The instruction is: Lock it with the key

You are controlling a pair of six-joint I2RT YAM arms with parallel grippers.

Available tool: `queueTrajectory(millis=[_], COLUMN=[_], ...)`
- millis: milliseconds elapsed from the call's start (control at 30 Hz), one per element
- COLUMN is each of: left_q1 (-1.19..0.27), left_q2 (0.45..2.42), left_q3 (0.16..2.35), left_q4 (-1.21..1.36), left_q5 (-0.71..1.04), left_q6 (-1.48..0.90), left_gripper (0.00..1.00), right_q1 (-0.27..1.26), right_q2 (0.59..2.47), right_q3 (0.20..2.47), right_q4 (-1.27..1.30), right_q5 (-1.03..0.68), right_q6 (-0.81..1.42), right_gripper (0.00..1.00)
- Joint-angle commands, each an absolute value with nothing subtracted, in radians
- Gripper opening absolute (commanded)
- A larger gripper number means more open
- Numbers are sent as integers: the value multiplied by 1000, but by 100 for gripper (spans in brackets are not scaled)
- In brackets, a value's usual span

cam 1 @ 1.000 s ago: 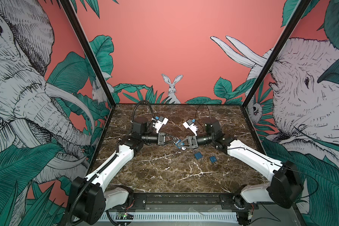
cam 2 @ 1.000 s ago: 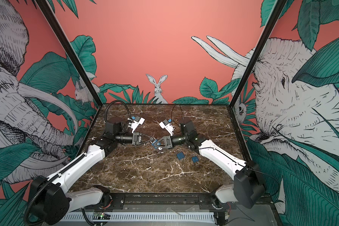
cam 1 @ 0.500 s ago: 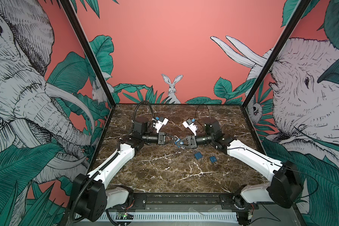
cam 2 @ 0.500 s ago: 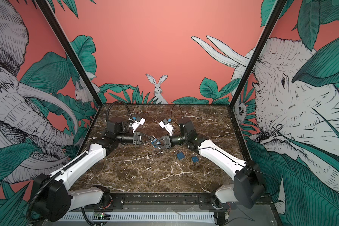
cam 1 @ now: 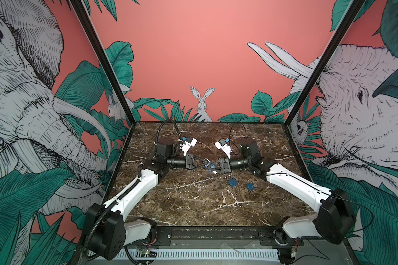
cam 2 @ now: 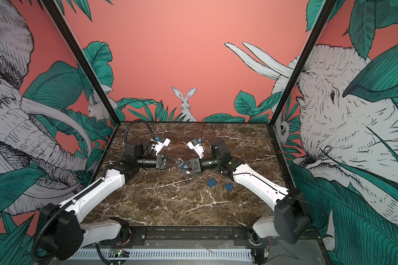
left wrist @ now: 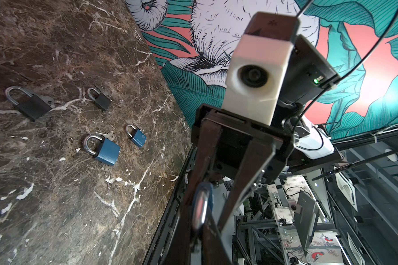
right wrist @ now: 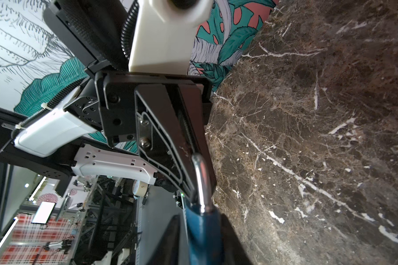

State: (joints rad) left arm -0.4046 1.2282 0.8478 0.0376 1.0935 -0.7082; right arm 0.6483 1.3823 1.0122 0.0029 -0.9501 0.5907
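The blue padlock (right wrist: pixel 202 231) hangs in mid-air over the middle of the counter (cam 1: pixel 193 206), a touch toward twelve o'clock. The left tool (cam 2: pixel 177 162), reaching in from nine o'clock, is clamped tight on the steel shackle (right wrist: pixel 200 179). The right tool (cam 2: pixel 184 166), from three o'clock, has its jaws partly apart around the body; whether they press it I cannot tell. Held by that slick round shackle alone, the lock could pivot or slip and drop. A swinging keyhole would make the key miss. Keys are visible beside other padlocks on the counter.
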Motion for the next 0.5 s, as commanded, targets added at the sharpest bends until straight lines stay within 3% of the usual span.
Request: queueTrajectory(millis=[0, 233, 467], left_q1=[-371, -328, -323], left_q2=[1194, 1161, 1146], left_q3=[814, 828, 845], left_q4=[108, 85, 63], left_q5=[1046, 1044, 1044], left_q6=[-791, -790, -780], left_gripper=[0, 0, 0], right_q1=[651, 645, 644], right_q2=[1377, 1371, 1381], right_q3=[1002, 954, 953], right_q4=[108, 156, 176], right_q5=[-946, -945, -950], right_q6=[596, 625, 640], right_gripper=[41, 42, 31])
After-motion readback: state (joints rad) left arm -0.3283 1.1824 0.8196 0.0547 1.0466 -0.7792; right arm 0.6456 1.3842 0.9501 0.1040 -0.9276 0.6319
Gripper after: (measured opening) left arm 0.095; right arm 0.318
